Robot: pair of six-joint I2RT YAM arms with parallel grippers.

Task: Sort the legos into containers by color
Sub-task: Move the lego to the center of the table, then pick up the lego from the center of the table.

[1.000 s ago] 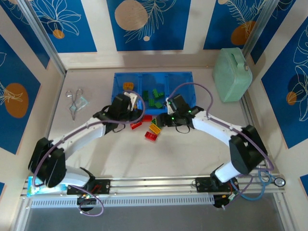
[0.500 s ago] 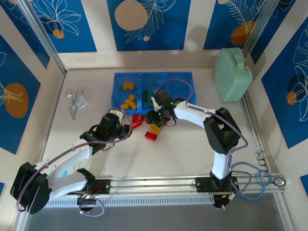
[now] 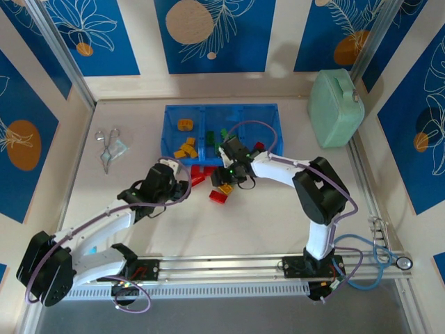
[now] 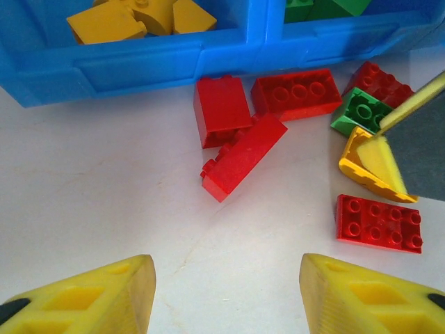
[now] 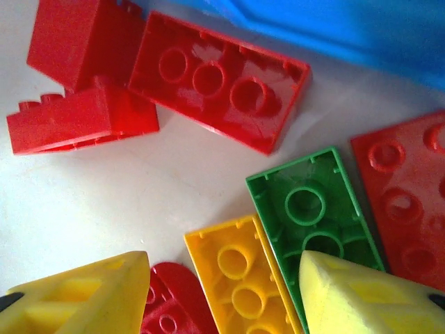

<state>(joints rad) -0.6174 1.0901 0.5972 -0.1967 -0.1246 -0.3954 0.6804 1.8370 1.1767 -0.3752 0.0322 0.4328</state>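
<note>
- Since a second ago the left arm has drawn back from the tray (image 3: pixel 268 111) toward the near edge. The right arm has folded at its elbow and swung its head over the loose bricks.
- Over the bare desk (image 4: pixel 104 209) hangs the left gripper (image 4: pixel 226 278), jaws apart and empty. Three red bricks (image 4: pixel 240 156) lie ahead of it, just in front of the tray's blue wall.
- Low over the pile sits the right gripper (image 5: pixel 224 275), jaws apart and clamped on nothing. Below the gap lies a yellow brick (image 5: pixel 236 278), with a green brick (image 5: pixel 313 209) touching its side.
- Inside the tray, yellow-orange legos (image 3: pixel 185 142) fill the left compartment and green legos (image 3: pixel 217 136) the middle one.
- A mint green case (image 3: pixel 336 108) stands well apart, to the right of the tray.
</note>
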